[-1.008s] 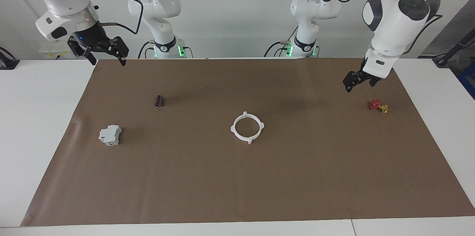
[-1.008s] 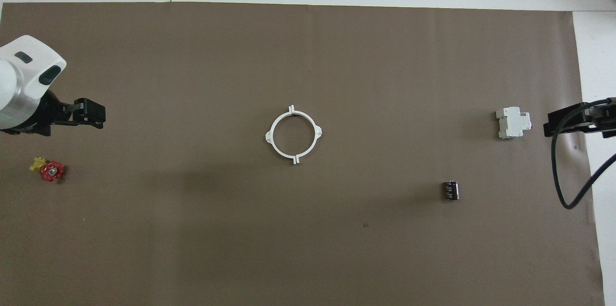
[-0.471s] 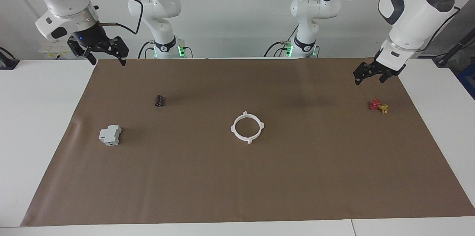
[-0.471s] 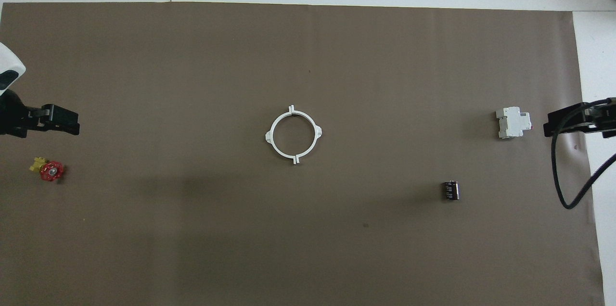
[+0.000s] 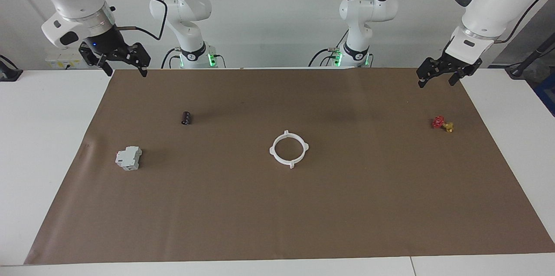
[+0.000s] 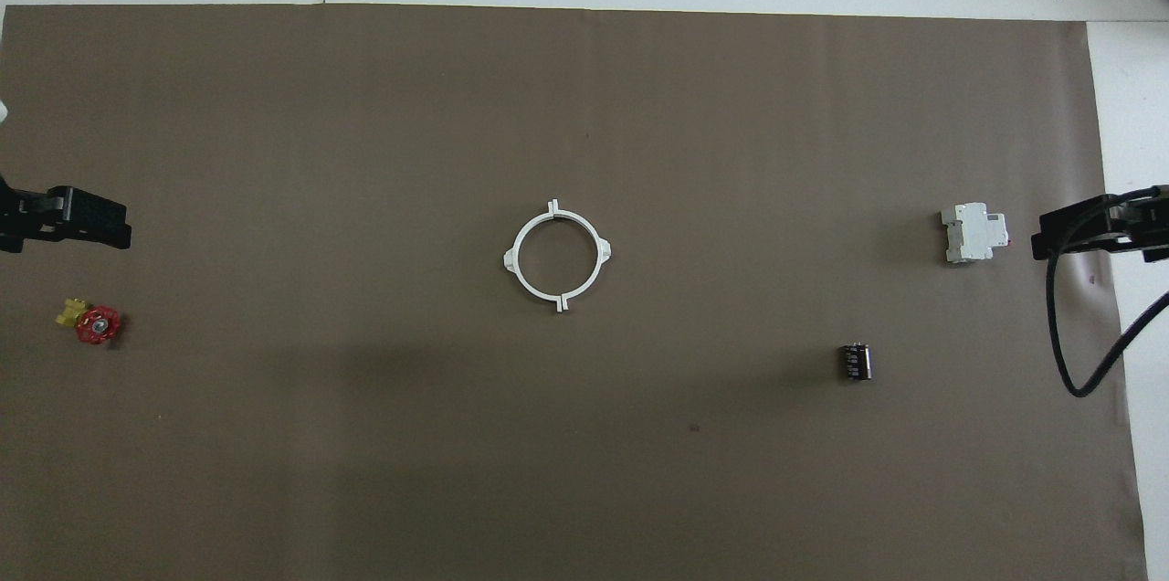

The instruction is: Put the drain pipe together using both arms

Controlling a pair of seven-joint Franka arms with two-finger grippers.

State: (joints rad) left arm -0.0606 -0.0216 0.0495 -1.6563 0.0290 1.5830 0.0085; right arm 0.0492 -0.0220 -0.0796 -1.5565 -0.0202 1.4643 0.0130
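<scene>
The drain pipe (image 5: pixel 290 164) lies flat at the middle of the brown mat as one closed white ring with small tabs around it (image 6: pixel 558 302). Nothing touches it. My left gripper (image 5: pixel 437 80) hangs open and empty, high over the middle of the mat's edge at the left arm's end, with the red-and-yellow valve below it. In the overhead view only the left gripper's tips (image 6: pixel 114 227) show at the edge. My right gripper (image 5: pixel 125 70) is open and empty too, up over the middle of the mat's edge at the right arm's end (image 6: pixel 1046 240).
A red-and-yellow valve (image 5: pixel 442 123) (image 6: pixel 91 322) sits toward the left arm's end. A grey-white boxy block (image 5: pixel 128 158) (image 6: pixel 974 232) and a small black cylinder (image 5: pixel 186 117) (image 6: pixel 856 361) lie toward the right arm's end. The brown mat (image 5: pixel 347 206) covers most of the white table.
My left arm has lifted and drawn back toward its own end of the table, away from the valve. The right arm and the ring have not moved.
</scene>
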